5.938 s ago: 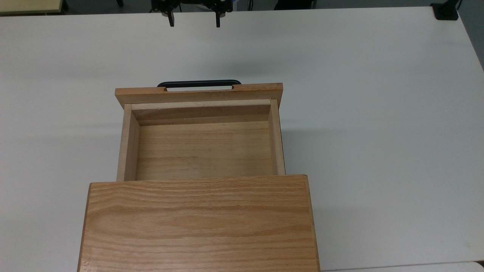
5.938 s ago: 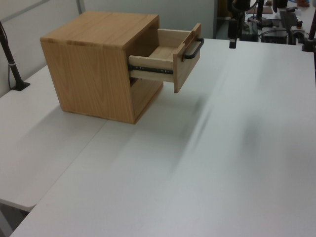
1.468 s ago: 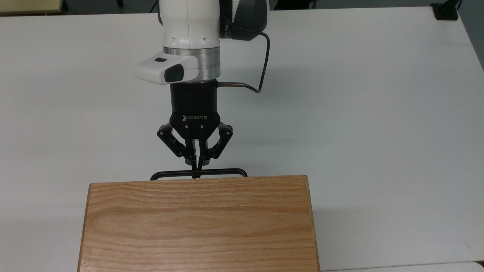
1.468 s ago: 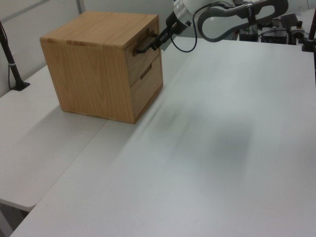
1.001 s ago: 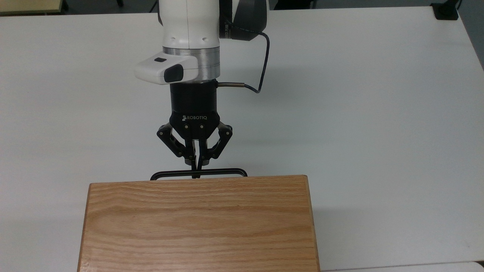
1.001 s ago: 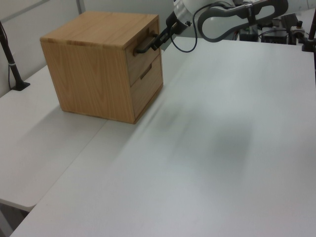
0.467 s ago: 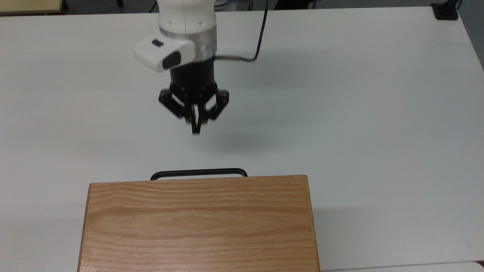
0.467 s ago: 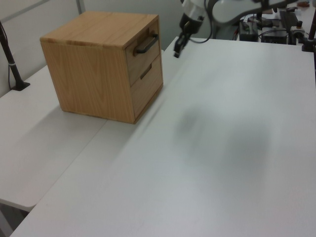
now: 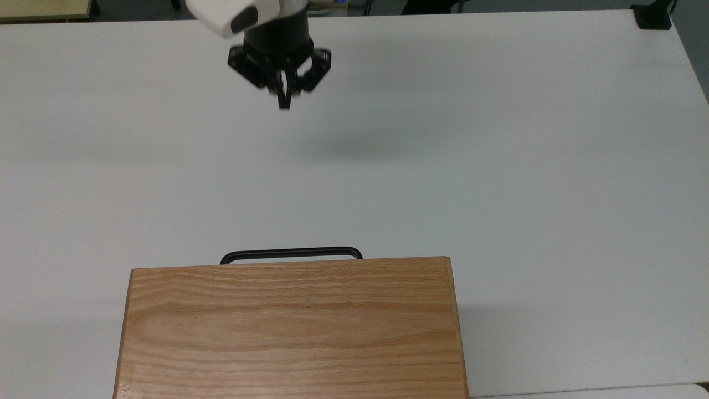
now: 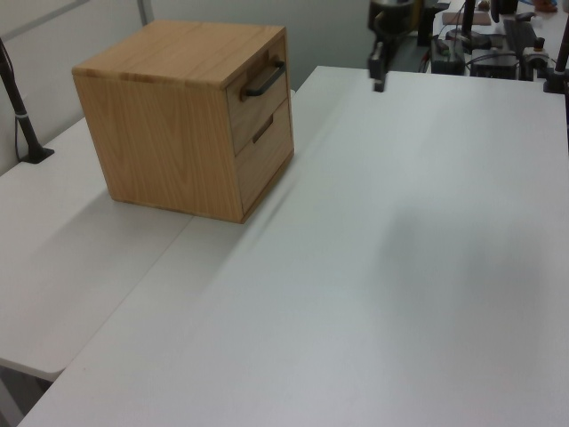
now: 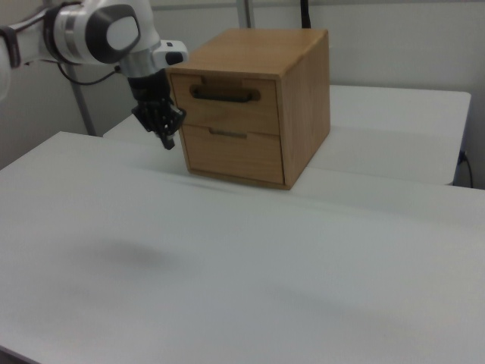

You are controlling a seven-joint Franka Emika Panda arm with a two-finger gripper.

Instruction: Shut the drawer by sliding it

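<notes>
Drawer [image 11: 225,104] now sits flush, seemingly fully closed; gripper [image 9: 284,103], fingers together, has backed well away.

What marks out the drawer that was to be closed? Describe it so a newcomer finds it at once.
Start at the oak cabinet standing on the white table. Its front carries two drawer fronts, one above the other. The drawer meant is the upper one, shut flush, and it alone has a black bar handle standing out from it; the lower drawer shows just a slim recessed pull.
</notes>
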